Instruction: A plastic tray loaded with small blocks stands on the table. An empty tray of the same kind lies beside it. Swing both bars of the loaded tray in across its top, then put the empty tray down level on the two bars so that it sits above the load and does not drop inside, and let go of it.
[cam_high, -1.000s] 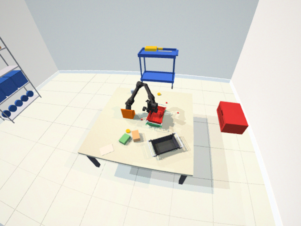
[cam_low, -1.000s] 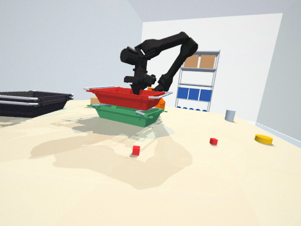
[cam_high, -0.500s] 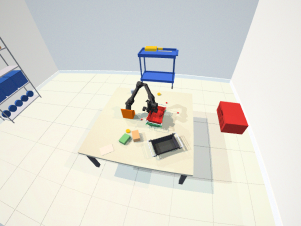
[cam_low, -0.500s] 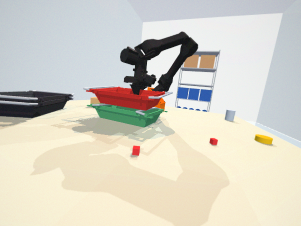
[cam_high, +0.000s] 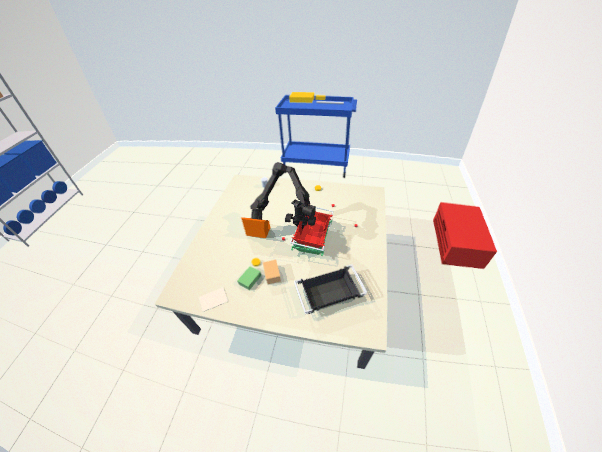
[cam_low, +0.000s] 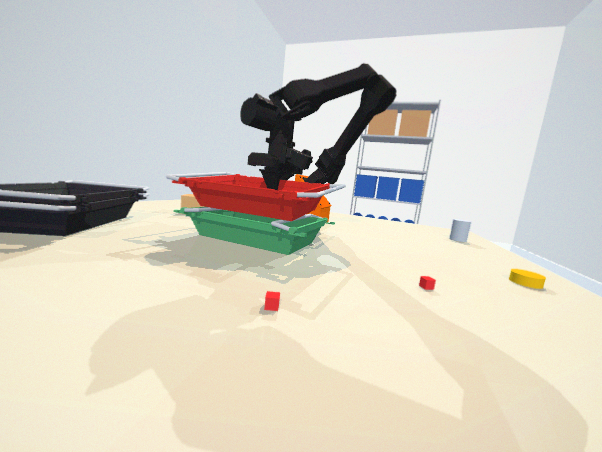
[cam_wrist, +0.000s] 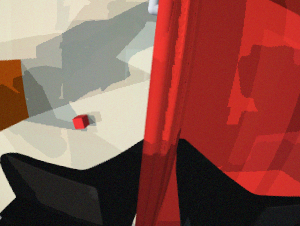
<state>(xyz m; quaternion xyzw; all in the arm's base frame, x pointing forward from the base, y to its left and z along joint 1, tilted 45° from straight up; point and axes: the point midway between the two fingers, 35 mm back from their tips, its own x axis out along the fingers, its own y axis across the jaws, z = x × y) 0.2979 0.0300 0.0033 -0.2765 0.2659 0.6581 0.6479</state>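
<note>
The green tray (cam_high: 309, 250) (cam_low: 240, 232) stands on the table; its load is hidden. One of its grey wire bars (cam_low: 197, 210) shows at the left end and the other bar (cam_low: 281, 226) at the right, both apparently swung in under the red tray. The red tray (cam_high: 312, 237) (cam_low: 240, 200) (cam_wrist: 225, 75), seemingly empty, is directly above the green one and looks nearly level; its own bars stick out over its ends. My gripper (cam_high: 301, 226) (cam_low: 271, 186) (cam_wrist: 166, 142) is shut on the red tray's long side wall. Whether the red tray touches the bars, I cannot tell.
A black tray (cam_high: 332, 289) (cam_low: 100, 212) with pale bars stands near the table's front right. An orange object (cam_high: 256, 227) (cam_wrist: 11, 95) is beside the arm base. Green (cam_high: 249, 278) and tan (cam_high: 271, 271) blocks lie front left. Small red cubes (cam_low: 272, 301) (cam_wrist: 81, 121) lie around the trays.
</note>
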